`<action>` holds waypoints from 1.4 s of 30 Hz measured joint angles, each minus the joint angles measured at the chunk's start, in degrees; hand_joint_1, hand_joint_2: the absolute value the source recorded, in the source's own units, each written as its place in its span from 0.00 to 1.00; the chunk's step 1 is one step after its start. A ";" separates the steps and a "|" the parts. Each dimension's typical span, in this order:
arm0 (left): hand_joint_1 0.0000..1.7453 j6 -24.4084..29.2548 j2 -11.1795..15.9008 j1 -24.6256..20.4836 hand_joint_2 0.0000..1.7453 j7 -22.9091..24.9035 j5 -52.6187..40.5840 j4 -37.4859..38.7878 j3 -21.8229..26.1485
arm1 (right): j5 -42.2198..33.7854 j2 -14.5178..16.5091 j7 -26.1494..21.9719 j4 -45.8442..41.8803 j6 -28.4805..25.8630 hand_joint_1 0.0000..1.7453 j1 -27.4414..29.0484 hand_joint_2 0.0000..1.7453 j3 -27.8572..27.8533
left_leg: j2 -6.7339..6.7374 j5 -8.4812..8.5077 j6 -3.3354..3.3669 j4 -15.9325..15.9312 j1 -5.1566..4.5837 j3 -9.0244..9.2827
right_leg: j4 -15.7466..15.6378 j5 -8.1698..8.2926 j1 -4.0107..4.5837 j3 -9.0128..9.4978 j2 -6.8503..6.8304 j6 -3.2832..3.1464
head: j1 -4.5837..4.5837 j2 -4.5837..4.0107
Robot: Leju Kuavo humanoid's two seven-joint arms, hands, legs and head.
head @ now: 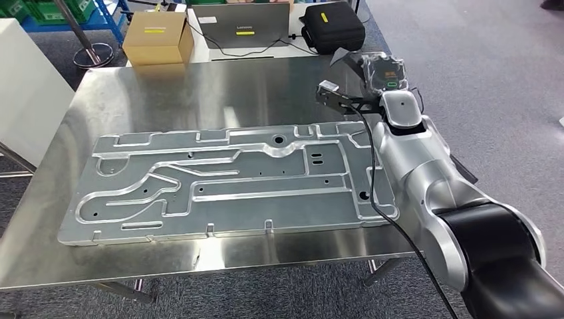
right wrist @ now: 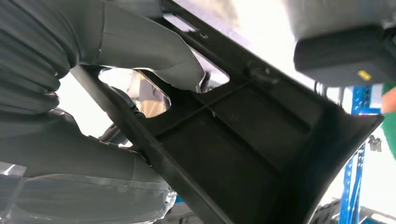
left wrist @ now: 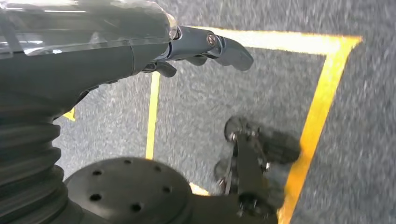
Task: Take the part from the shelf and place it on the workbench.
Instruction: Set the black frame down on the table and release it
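Observation:
My right hand (head: 376, 76) is raised over the far right corner of the steel workbench (head: 166, 93) and grips a black plastic part (head: 336, 93). Up close in the right wrist view, the part (right wrist: 261, 154) is a dark ribbed panel with cut-outs, and the thumb (right wrist: 154, 51) presses onto it. A large flat machined aluminium plate (head: 226, 179) lies across the middle of the bench, in front of the held part. My left hand (left wrist: 205, 46) hangs over grey carpet, fingers loosely extended and holding nothing.
Behind the bench stand a cardboard box (head: 157, 36), a grey laptop (head: 243, 25) and a black case (head: 332, 26). A white cabinet (head: 23, 86) is at the left. Yellow floor tape (left wrist: 322, 98) runs across the carpet below my left hand.

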 joint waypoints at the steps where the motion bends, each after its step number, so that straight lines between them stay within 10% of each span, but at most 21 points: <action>1: 0.00 0.03 -0.01 0.02 1.00 0.10 -0.04 0.00 0.00 | 0.07 0.04 0.52 0.14 0.65 1.00 -0.57 1.00 0.48 | -0.04 -0.06 -0.04 0.09 0.05 -0.01 | 2.73 -0.77 -0.18 -1.33 -0.03 0.26 | 0.00 0.00; 3: 0.00 0.05 -0.03 0.12 1.00 0.34 -0.15 0.02 0.00 | 0.11 0.05 1.50 0.35 2.53 1.00 -1.83 1.00 1.87 | -0.16 -0.35 -0.35 0.52 0.28 -0.02 | 2.52 0.82 -0.63 -1.40 -0.11 0.77 | 0.01 0.00; 6: 0.00 0.04 -0.04 0.10 1.00 0.52 -0.27 0.08 0.00 | 0.11 0.07 2.66 0.50 5.62 1.00 -4.65 1.00 5.05 | -0.30 -1.42 -1.37 2.22 0.52 -0.54 | -7.03 5.48 -1.17 3.08 -0.29 1.20 | 0.02 0.00; 12: 0.00 -0.04 -0.03 0.20 1.00 0.38 -0.34 0.09 0.01 | 0.11 0.11 3.79 0.88 9.10 1.00 -8.71 1.00 10.08 | -0.36 -3.07 -3.07 4.52 0.46 -1.81 | -9.77 5.76 -0.97 3.98 -0.27 -1.04 | -0.09 0.00; 17: 0.00 -0.57 -0.22 0.20 1.00 -0.24 -0.63 0.18 0.00 | 0.13 0.22 3.78 1.50 14.40 1.00 -10.90 1.00 14.34 | -0.33 -8.92 -3.69 18.96 0.72 -8.61 | -9.86 5.75 -0.77 4.06 -0.20 -1.70 | -0.14 0.00; 23: 0.00 -1.09 -0.84 0.11 1.00 -0.43 -1.66 0.26 -0.09 | 0.13 1.12 3.41 2.35 20.50 1.00 -12.99 1.00 22.25 | -0.35 -1.40 -1.83 3.43 0.02 -1.84 | -10.04 5.89 -0.48 4.19 0.03 -1.21 | -0.10 0.00; 27: 0.00 -1.14 -1.34 0.08 1.00 -0.19 -2.13 0.27 -0.24 | 0.11 1.98 2.84 2.96 21.58 1.00 -13.24 1.00 25.61 | -0.25 -0.71 -1.02 1.66 0.09 -1.06 | -9.87 5.56 -0.49 4.14 0.00 0.08 | -0.03 -0.01; 31: 0.00 -1.20 -1.93 -0.06 1.00 -0.09 -2.73 0.28 -0.61 | -0.11 2.96 2.48 3.50 21.87 1.00 -12.46 1.00 27.62 | -0.17 -0.09 -0.33 0.77 0.22 -0.69 | 1.55 -0.33 -0.46 -0.97 -0.10 0.49 | 0.14 0.00; 33: 0.00 -1.26 -2.19 -0.04 1.00 -0.02 -3.06 0.34 -0.80 | -0.48 3.54 2.41 3.85 21.81 1.00 -11.37 1.00 28.13 | -0.31 -0.18 -0.31 0.97 0.21 -0.69 | 3.68 -0.16 -0.53 -1.95 -0.12 0.59 | 0.16 0.00; 37: 0.00 -1.28 -2.65 -0.20 1.00 0.23 -3.41 0.48 -1.09 | -1.79 5.60 2.39 4.13 21.05 1.00 -10.16 1.00 28.31 | -0.50 -0.85 -1.08 2.06 -0.02 -1.02 | -8.50 5.62 -0.43 4.05 -0.17 0.01 | 0.14 0.00; 42: 0.00 -1.30 -2.73 -0.47 1.00 0.29 -3.42 0.55 -1.21 | -2.18 7.45 2.42 4.21 20.70 1.00 -9.14 1.00 28.32 | -0.43 -1.76 -2.46 3.09 0.03 -1.59 | -10.98 5.98 -0.28 5.01 -0.16 -1.38 | 0.04 0.00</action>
